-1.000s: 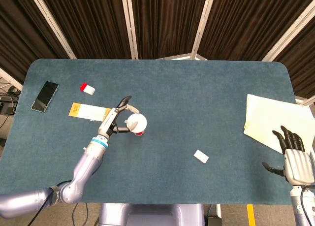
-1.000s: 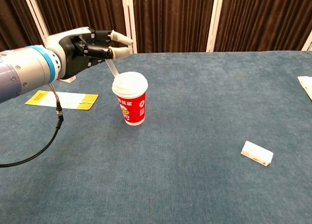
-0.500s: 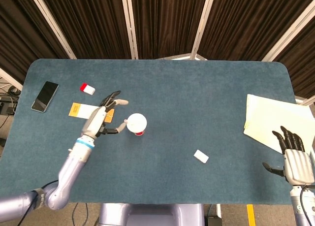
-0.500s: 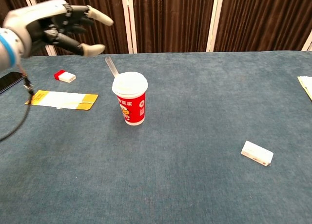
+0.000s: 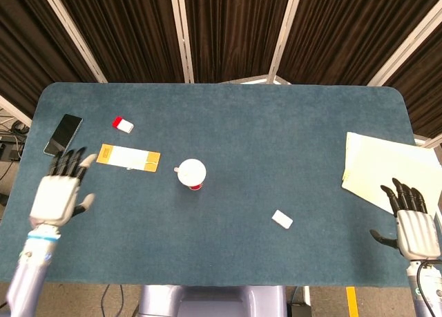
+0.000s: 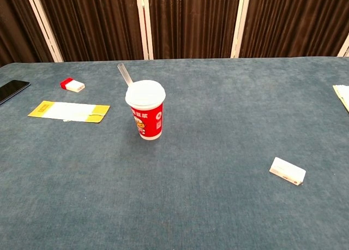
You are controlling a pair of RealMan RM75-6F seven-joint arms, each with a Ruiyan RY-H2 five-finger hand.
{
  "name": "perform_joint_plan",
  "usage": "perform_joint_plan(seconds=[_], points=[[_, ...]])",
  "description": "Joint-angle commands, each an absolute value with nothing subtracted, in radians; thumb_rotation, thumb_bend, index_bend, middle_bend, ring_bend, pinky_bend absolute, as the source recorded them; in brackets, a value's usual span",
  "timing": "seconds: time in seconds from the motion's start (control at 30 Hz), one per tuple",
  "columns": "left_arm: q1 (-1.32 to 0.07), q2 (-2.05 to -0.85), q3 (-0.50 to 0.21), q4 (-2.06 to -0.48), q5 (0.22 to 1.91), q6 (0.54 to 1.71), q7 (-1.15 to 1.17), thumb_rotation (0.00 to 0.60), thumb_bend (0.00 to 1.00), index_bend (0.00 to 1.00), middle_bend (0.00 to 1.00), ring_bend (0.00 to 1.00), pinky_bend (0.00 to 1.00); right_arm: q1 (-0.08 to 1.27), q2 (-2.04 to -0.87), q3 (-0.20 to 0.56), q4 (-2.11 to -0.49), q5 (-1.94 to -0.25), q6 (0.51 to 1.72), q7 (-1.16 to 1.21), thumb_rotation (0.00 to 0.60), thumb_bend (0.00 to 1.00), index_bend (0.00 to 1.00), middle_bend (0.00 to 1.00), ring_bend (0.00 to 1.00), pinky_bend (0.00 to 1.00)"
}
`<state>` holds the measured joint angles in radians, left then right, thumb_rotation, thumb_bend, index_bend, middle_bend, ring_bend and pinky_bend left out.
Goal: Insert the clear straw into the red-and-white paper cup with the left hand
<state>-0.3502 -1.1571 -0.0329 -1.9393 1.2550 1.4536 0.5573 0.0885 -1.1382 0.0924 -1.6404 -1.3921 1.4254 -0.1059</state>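
While left hand spread empty, clear straw tilted in lidded red-and-white paper cup.

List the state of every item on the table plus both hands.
clear straw: in the cup, leaning left
red-and-white paper cup: upright, lid on
left hand: holds nothing, fingers apart, clear of the cup
right hand: holds nothing, fingers apart
phone: flat, screen dark
yellow-and-white packet: lying flat
red-and-white box: lying flat
white box: lying flat
papers: stacked at the right edge
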Motion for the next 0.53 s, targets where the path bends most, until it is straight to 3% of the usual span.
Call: perform_joint_plan(seconds=[0.03,0.27,0.53], points=[[-0.307,-1.142,-0.007,-1.935,1.270,1.487,0.536,0.600,0.30,0.07,0.00,0.00,0.00,0.090,-1.137,0.090,-1.639,-1.396,1.424,-0.111,0.600,0.11,0.11,0.00,0.00,0.00],[-0.230,-1.136,0.025,-1.838,1.315,1.540,0.415,0.600,0.30,0.07,0.00,0.00,0.00,0.095,-1.140,0.087,-1.634,-1.409,1.421,-0.106,0.600,0.11,0.11,0.00,0.00,0.00],[-0.213,-1.126,0.006,-1.795,1.359,1.542,0.345,0.600,0.30,0.09,0.00,0.00,0.00,0.100,-1.148,0.087,-1.628,-1.412,1.417,-0.107,0.600,0.11,0.11,0.00,0.00,0.00]])
